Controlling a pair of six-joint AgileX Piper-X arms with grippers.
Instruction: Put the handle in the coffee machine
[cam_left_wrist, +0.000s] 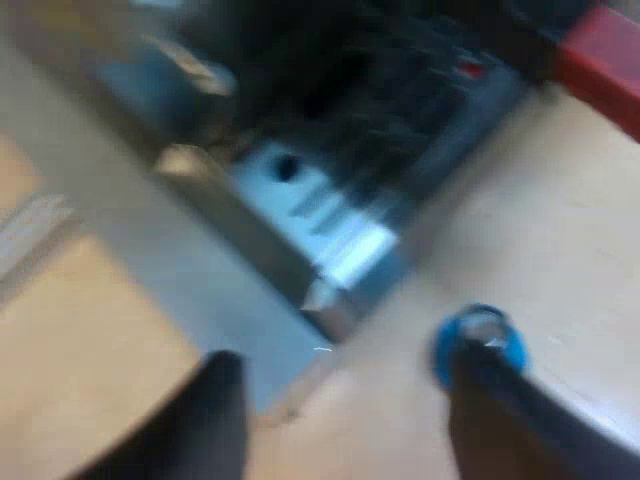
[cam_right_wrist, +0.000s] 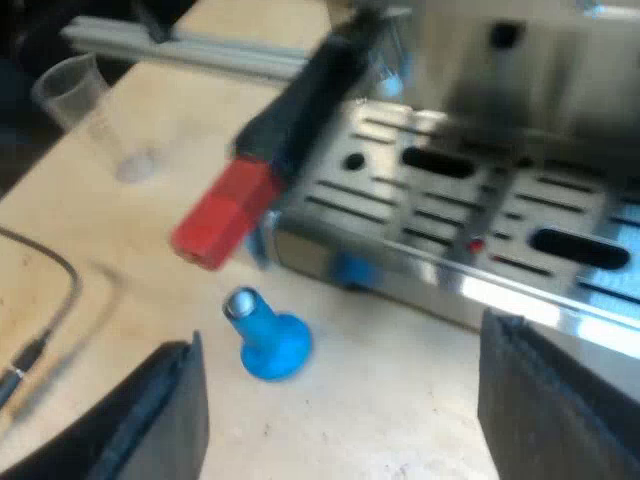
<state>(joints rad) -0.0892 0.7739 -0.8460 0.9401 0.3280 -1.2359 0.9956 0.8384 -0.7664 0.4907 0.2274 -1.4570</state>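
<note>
Jutting toward seven o'clock from the coffee machine (cam_right_wrist: 450, 190), the handle (cam_right_wrist: 275, 135) looks stiff and weighty: grip its dark shaft; left gripper (cam_left_wrist: 345, 365) and right gripper (cam_right_wrist: 340, 335) gape empty.

The right view is lit more brightly than the left. Glare is thrown off the front edge of the machine's tray (cam_right_wrist: 440, 215), and a faint shadow is cast by the blue tamper (cam_right_wrist: 262, 335) on the pale table (cam_right_wrist: 380, 400).

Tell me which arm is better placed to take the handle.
Probably right: the open right gripper faces the handle at the espresso machine's front; the left gripper hangs by the blue tamper.
</note>
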